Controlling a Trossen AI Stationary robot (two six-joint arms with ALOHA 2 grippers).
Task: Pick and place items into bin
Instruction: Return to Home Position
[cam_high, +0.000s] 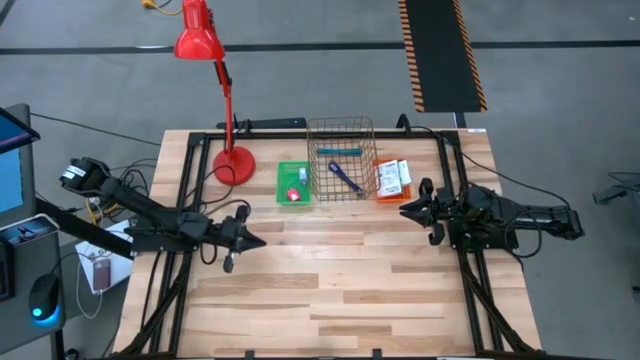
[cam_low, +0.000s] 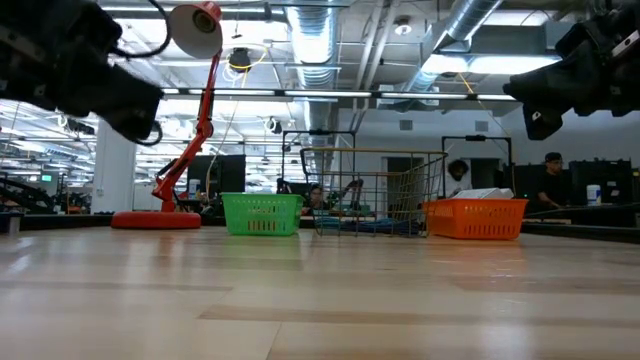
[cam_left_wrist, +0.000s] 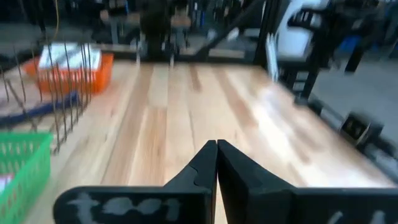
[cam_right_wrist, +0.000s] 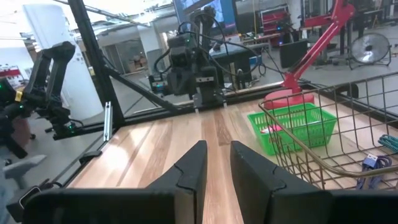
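Three bins stand in a row at the table's far side. The green bin (cam_high: 293, 183) holds a small red block (cam_high: 293, 194) and a pale blue square (cam_high: 302, 173). The wire bin (cam_high: 342, 160) holds a teal bundled cable and a blue-purple strap (cam_high: 347, 180). The orange bin (cam_high: 392, 180) holds white cards (cam_high: 393, 177). My left gripper (cam_high: 258, 240) (cam_left_wrist: 216, 146) hovers shut near the table's left side, level, holding nothing. My right gripper (cam_high: 405, 208) (cam_right_wrist: 217, 146) hovers at the right, beside the orange bin, slightly open and holding nothing.
A red desk lamp (cam_high: 232, 165) stands with its round base on the table left of the green bin. Black frame rails (cam_high: 450, 160) run along the table's sides and far edge. Bare wood (cam_high: 340, 290) spreads from the bins to the near edge.
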